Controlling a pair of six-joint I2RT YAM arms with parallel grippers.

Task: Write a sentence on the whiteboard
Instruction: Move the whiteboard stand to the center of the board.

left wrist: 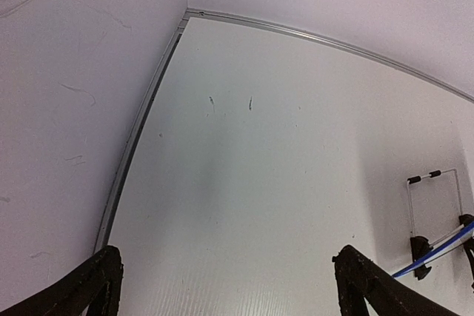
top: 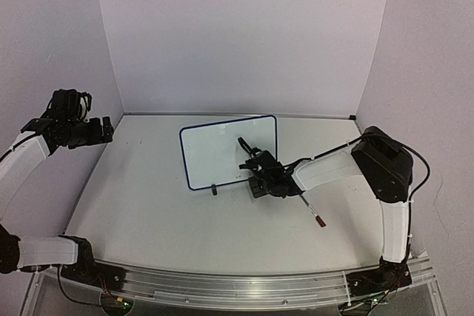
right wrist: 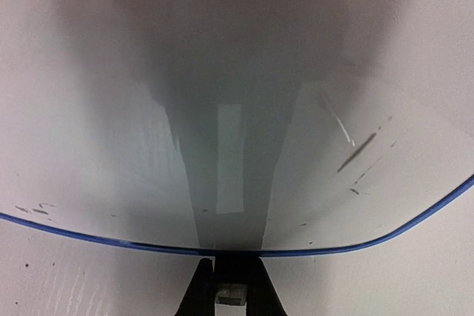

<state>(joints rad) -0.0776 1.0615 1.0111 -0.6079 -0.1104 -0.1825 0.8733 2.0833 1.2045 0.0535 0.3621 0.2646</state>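
The whiteboard (top: 222, 155) stands tilted at mid table, glossy white in a dark blue frame. One black foot (top: 215, 190) shows at its lower left. No readable sentence shows on it. A few short dark strokes (right wrist: 361, 153) mark its right part. My right gripper (top: 255, 181) sits low at the board's lower right edge. In the right wrist view (right wrist: 231, 275) its fingers are shut on a small black-and-grey piece (right wrist: 231, 294) just under the blue frame (right wrist: 111, 240), apparently the other foot. My left gripper (top: 107, 129) hangs raised at the far left, open and empty (left wrist: 229, 286).
A thin white marker with a red end (top: 315, 212) lies on the table, partly under my right forearm. Walls close the table on the left, back and right. In the left wrist view the board's blue edge (left wrist: 433, 253) shows at the far right.
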